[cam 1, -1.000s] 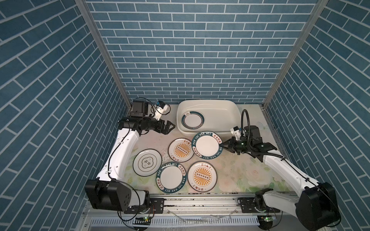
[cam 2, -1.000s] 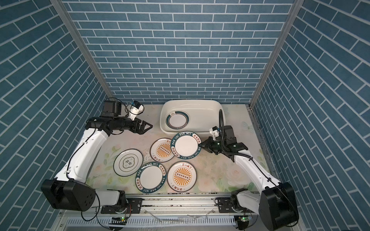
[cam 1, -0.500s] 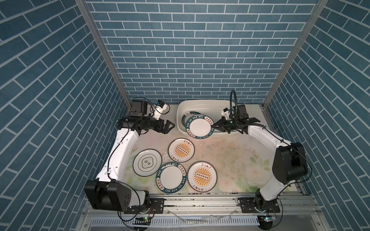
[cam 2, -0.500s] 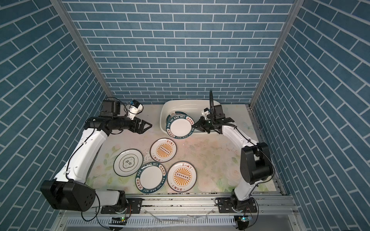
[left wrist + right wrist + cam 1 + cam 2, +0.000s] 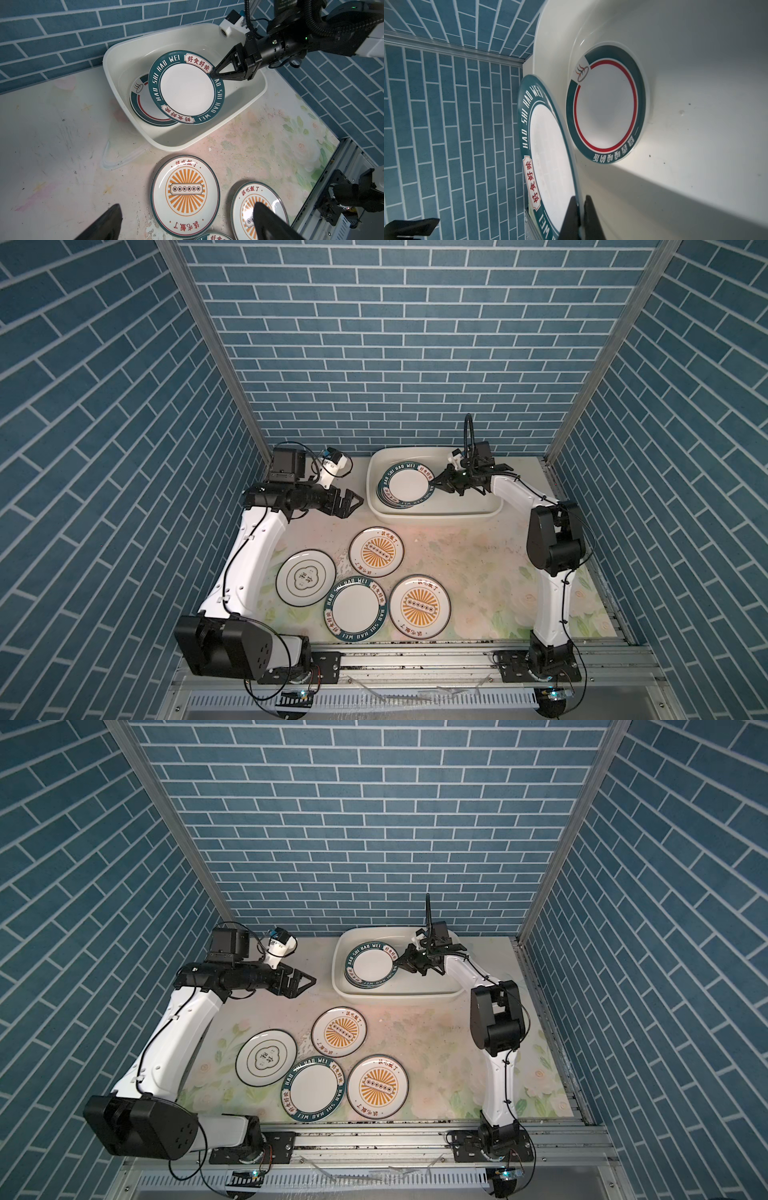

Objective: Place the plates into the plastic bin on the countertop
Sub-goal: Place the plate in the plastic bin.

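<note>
A lettered plate [image 5: 187,87], glossy white with a teal band reading HAO SHI HAO WEI, hangs tilted inside the plastic bin [image 5: 116,62]. The right gripper [image 5: 580,207] pinches it at the rim, its black jaws clamped hard on the edge. Below it, flat on the bin's floor at the end nearer the left arm, lies a ringed plate [image 5: 606,104] banded in teal and red. Whether the two plates touch cannot be told.

The bin is a smooth cream tub with rounded corners and a rolled rim. It sits at the back of the countertop [image 5: 457,564], close to the rear wall [image 5: 395,364].

Four more round plates cluster on the pale, scuffed surface with its faded pink flowers and green leaves. A sunburst plate [image 5: 376,558] lies nearest the bin, and a second sunburst plate [image 5: 419,605] lies toward the front. A second lettered plate [image 5: 356,610] is beside that one, and a cloud-emblem plate [image 5: 305,577] with a thin black rim lies on the left arm's side.

The left gripper [image 5: 359,504] hovers over the countertop just off the bin's end, its jaws spread wide and empty.

Blue brick-patterned panels close the cell on three sides, and a ribbed metal rail [image 5: 415,659] runs along the front.
</note>
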Robot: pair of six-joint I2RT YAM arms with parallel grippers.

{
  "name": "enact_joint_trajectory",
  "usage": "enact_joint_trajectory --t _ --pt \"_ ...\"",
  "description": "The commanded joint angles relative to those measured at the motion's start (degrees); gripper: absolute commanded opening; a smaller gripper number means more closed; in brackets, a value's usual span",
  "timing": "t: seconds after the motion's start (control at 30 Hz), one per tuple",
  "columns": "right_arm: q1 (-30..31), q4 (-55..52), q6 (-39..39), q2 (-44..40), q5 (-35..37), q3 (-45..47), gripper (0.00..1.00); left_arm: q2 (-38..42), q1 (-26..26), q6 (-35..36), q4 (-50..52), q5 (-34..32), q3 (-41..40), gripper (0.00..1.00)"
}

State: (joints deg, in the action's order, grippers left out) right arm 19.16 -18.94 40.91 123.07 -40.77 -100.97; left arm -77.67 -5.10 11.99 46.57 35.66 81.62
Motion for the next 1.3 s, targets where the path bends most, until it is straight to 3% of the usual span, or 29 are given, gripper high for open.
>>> enact_joint_trajectory --t 0.0,0.57,1.27 --pt "-0.2 -1.1 -3.3 4.4 1.5 -4.3 0.00 1.0 0.5 -0.1 -0.5 0.4 -0.7 1.00" --pt "0.1 -2.9 -2.6 17.3 4.5 -17.7 0.00 0.8 0.8 -0.2 -0.3 0.5 -0.6 0.99" --pt "1.8 -6.2 -3.1 21.2 5.0 -23.1 0.00 1.1 0.8 0.2 -0.6 1.1 -0.5 1.00"
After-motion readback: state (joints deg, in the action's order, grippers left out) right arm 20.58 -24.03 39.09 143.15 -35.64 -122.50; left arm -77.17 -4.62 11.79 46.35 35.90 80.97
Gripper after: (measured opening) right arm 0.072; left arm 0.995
